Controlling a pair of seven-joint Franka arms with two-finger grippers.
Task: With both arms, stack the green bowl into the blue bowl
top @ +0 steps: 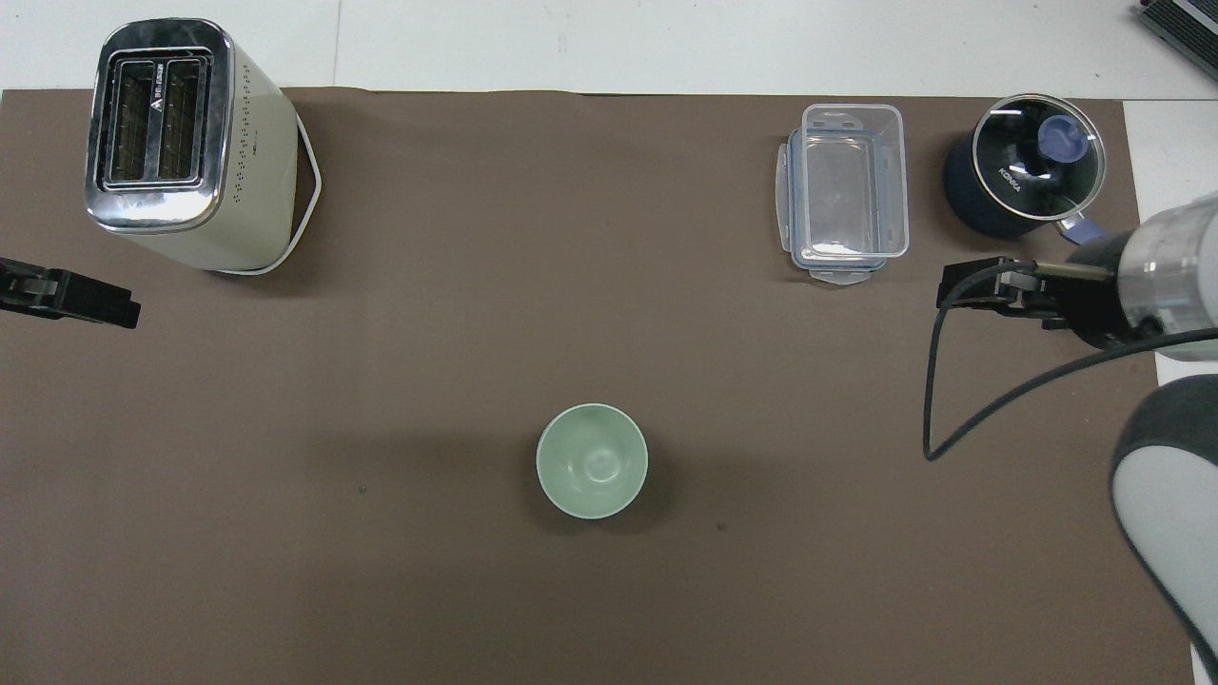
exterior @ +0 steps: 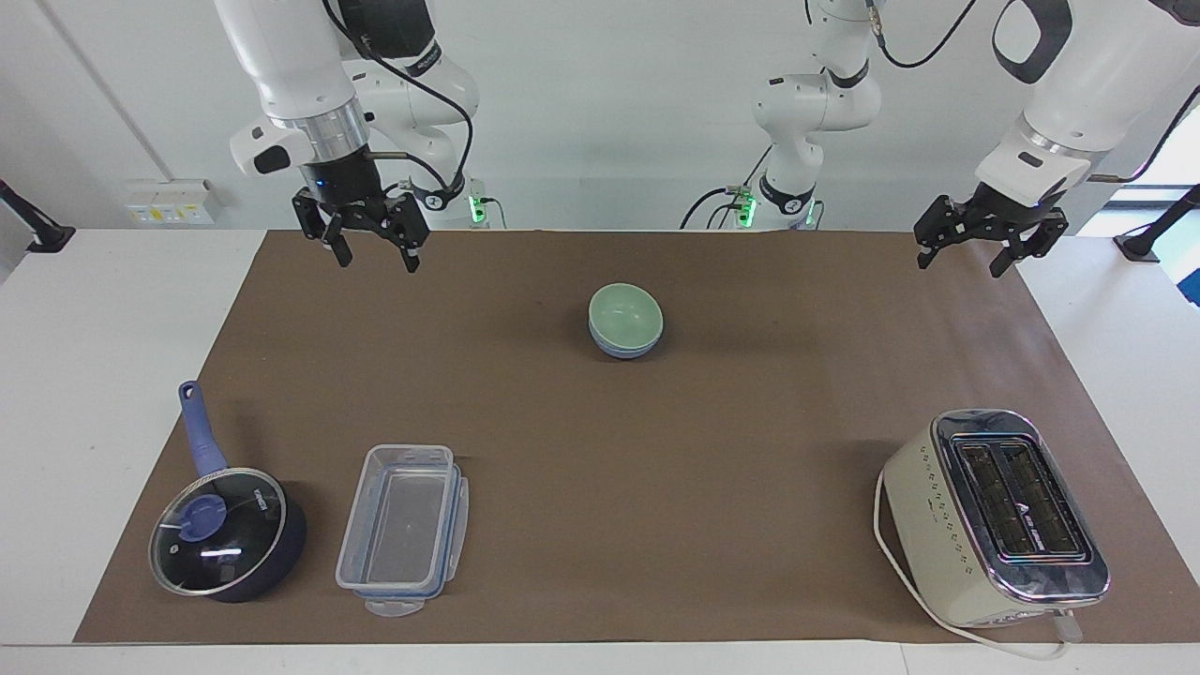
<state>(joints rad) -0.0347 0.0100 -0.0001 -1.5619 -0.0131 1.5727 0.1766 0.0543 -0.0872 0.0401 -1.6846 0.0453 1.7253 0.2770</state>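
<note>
- Green bowl [exterior: 625, 315] nested inside blue bowl [exterior: 623, 349], upright, on the brown mat [exterior: 600, 441], about midway between the table's two ends and nearer the robots' edge than the middle.
- Right gripper [exterior: 372, 251] raised over the mat's corner at the robots' edge, right arm's end; fingers spread apart, nothing between them.
- Left gripper [exterior: 967, 256] raised over the mat's corner at the robots' edge, left arm's end; fingers spread, nothing held.
- Toaster [exterior: 996, 517], clear container [exterior: 403, 530] and lidded saucepan [exterior: 227, 532] lined along the edge farthest from the robots.
</note>
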